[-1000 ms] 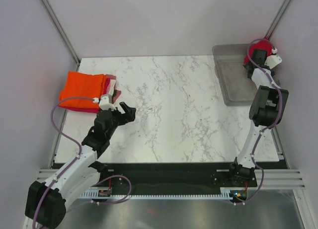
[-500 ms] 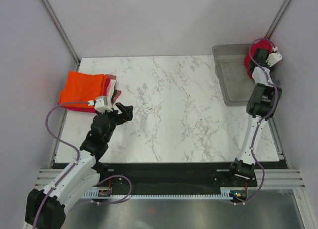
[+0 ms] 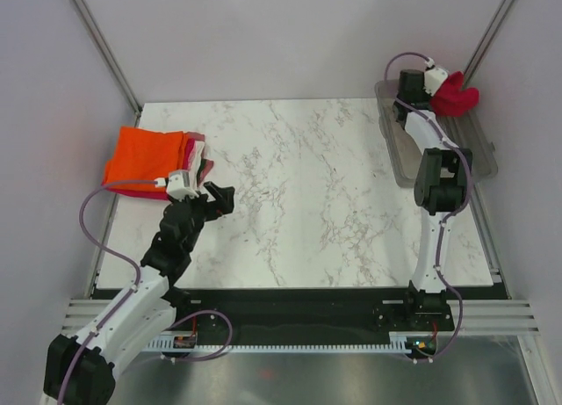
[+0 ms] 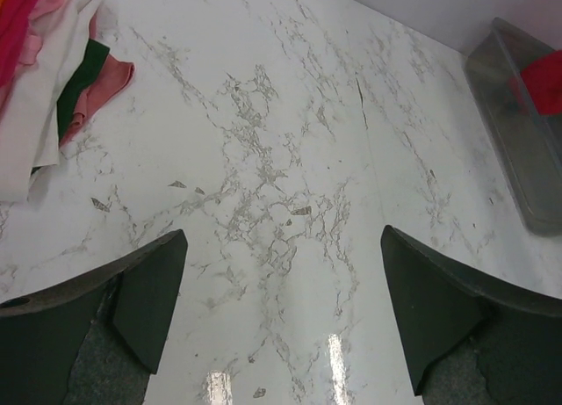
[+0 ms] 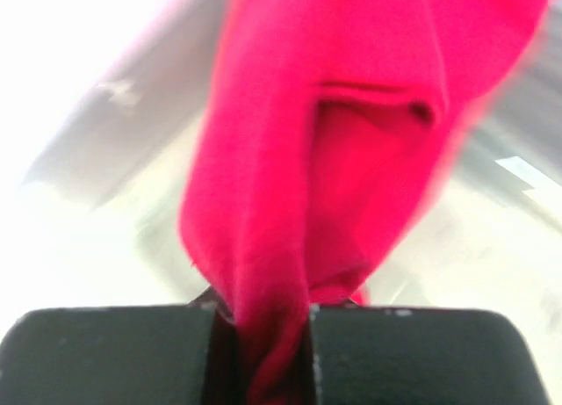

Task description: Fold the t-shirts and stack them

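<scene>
A crimson red t-shirt [image 3: 457, 96] hangs bunched over the grey bin [image 3: 439, 150] at the back right. My right gripper [image 3: 436, 86] is shut on it, and the cloth [image 5: 334, 159] is pinched between its jaws in the right wrist view. On the left edge of the table lies a stack of folded t-shirts, with a bright orange one [image 3: 145, 157] on top and pink, white and dark edges [image 4: 61, 80] showing below. Right of that stack my left gripper [image 3: 219, 197] hovers well above bare marble. It is open and holds nothing [image 4: 281, 317].
The clear grey bin [image 4: 518, 150] stands along the table's right edge. White marble tabletop [image 3: 307, 185] spreads between the stack and the bin. Purple walls and metal posts close in the back and sides.
My right gripper has shut on the red t-shirt and swung left, lifting it over the bin's back end. The left arm has barely shifted.
</scene>
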{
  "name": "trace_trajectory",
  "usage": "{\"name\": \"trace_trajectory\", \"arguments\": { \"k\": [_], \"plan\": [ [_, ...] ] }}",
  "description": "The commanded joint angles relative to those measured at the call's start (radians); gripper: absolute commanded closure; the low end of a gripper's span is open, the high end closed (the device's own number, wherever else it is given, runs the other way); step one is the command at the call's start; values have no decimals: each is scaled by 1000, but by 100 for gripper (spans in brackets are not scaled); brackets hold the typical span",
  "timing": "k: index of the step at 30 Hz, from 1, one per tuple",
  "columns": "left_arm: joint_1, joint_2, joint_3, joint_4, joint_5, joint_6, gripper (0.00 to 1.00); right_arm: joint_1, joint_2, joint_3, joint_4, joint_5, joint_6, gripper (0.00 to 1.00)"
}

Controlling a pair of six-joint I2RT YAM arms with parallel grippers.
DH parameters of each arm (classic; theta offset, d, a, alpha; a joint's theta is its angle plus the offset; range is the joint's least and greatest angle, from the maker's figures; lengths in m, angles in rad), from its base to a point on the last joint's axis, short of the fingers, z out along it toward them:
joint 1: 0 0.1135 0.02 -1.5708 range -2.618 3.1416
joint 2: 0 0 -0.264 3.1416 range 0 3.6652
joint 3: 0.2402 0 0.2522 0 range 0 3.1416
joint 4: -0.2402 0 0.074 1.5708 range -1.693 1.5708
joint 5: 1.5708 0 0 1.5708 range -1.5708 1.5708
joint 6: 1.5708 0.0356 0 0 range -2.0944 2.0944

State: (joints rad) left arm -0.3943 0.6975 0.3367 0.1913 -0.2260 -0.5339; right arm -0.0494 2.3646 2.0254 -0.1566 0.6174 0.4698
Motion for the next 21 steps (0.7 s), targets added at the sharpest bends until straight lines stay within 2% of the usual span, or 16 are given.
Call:
{"name": "trace_trajectory", "arguments": {
  "k": [1,4,5,9,13,14,16,17,19,21],
  "plan": [
    [2,37,24,60,29,15,0,126,-319,-74,65,-7,-60,100],
    [2,69,41,85,114,25,0,239,-506,-232,68,-77,-98,100],
    [2,72,41,88,119,25,0,268,-548,-290,65,-147,-112,100],
    [2,57,28,92,74,0,0,445,-721,-355,13,-238,-192,100],
    [2,-34,-5,92,79,8,0,485,-826,-404,-72,-513,-125,100],
    [3,-50,-17,97,105,34,0,487,-834,-436,-89,-540,-109,89],
    [2,-79,-27,100,94,38,0,487,-841,-503,-150,-603,-66,51],
    [2,-84,-30,100,76,37,0,487,-841,-530,-170,-640,-62,19],
    [3,-82,-27,88,73,40,0,487,-850,-623,-237,-670,-57,11],
    [2,-60,-18,88,99,38,0,487,-878,-709,-247,-651,-62,10]
  ]
}}
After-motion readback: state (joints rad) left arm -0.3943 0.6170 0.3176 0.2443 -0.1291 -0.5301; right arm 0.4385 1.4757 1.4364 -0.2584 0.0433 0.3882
